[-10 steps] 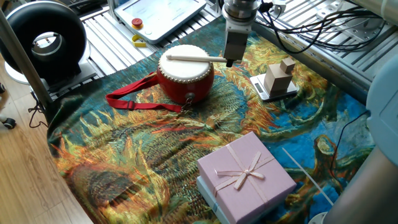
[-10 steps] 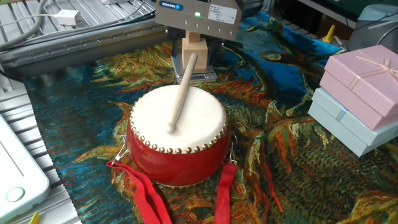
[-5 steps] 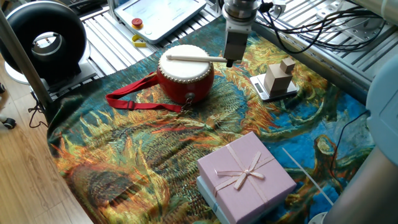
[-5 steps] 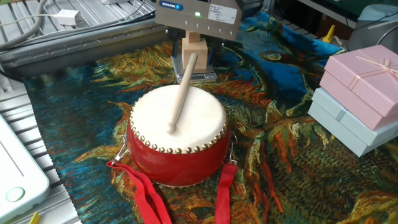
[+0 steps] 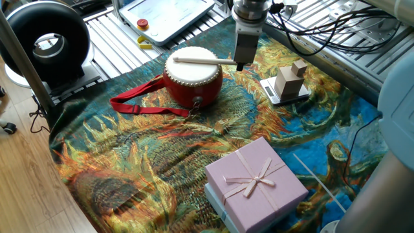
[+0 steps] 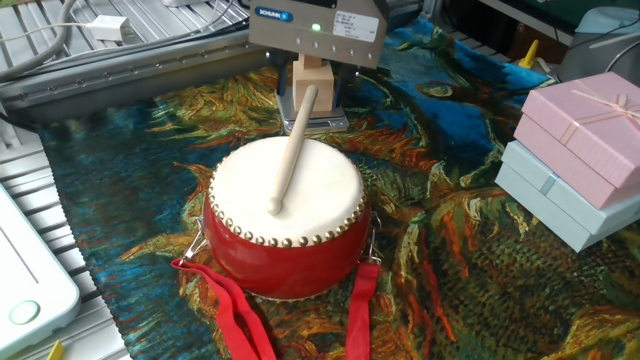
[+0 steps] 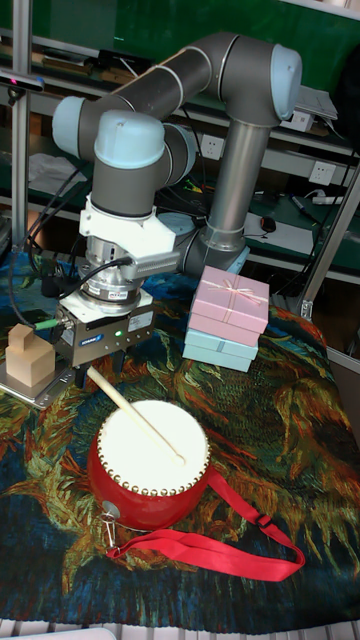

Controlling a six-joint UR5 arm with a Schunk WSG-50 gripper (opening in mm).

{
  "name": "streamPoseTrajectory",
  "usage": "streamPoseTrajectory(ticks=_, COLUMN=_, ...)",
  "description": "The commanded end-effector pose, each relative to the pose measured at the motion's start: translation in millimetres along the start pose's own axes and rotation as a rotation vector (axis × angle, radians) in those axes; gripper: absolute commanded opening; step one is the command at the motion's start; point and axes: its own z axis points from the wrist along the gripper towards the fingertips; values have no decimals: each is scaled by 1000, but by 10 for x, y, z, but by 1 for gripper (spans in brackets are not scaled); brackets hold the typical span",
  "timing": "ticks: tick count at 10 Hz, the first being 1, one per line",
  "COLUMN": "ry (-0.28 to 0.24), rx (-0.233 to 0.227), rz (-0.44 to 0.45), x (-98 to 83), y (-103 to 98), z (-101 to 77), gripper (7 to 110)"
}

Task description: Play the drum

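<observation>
Small round barrel drum [image 5: 193, 76], red lacquered body, cream-white skin head facing straight up, barrel axis vertical; a ring of brass-coloured studs runs round the rim. It stands on the desk [image 5: 129, 168], on a cloth printed with orange, gold and blue sunflowers, toward the side of the cloth nearest the grey metal slats.

Red woven strap [image 5: 139, 107] with a buckle, clipped to the drum's side, trailing flat over the cloth in a long loop away from the drum.

Plain wooden drumstick [image 6: 291, 150], slim, round and pale. Long axis runs from the gripper across the skin head, sloping down, with its far tip at or just above the skin near the centre; contact cannot be told.

Grey metal two-finger gripper [image 7: 88, 377] at the drum's rim, open at the upper end of the drumstick.

Pale wooden block figure [image 5: 289, 81], stepped cubes, on a small flat silver scale just beyond the gripper.

Lilac square gift box [image 5: 255, 183], ribbon bow on top, stacked on a pale blue box, well apart from the drum.
</observation>
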Motion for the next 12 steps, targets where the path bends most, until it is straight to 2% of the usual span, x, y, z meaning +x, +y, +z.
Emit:
streamPoseTrajectory(ticks=1, ry=-18, rx=-15, rz=16, x=-61, y=8, z=125, gripper=66)
streamPoseTrajectory(ticks=3, ry=-16, rx=-12, rz=15, x=-56, y=4, z=189, gripper=66)
streamPoseTrajectory(ticks=9, ry=-15, rx=-24, rz=22, x=-21, y=13, z=237, gripper=66)
streamPoseTrajectory(ticks=10, ry=-16, rx=-28, rz=25, x=-24, y=22, z=236, gripper=44)
streamPoseTrajectory(ticks=12, ry=-17, rx=-31, rz=28, x=-29, y=32, z=234, gripper=44)
